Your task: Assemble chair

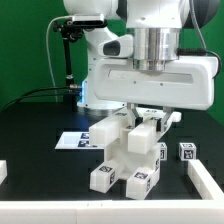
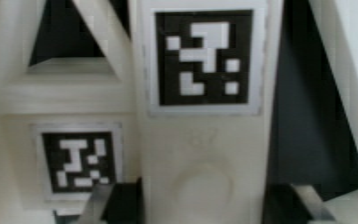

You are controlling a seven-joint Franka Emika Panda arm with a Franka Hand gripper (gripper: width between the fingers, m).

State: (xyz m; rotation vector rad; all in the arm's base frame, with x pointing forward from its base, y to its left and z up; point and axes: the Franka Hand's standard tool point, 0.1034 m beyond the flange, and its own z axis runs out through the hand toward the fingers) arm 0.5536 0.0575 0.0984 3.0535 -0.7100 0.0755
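With the tool gripping a tagged post of the chair mid-worktop, the post probably wants holding upright and pressing straight down, without twisting.

Exterior view: table is viewed from slightly above, near. Wrist view: chair parts, shared by both, are viewed very close.
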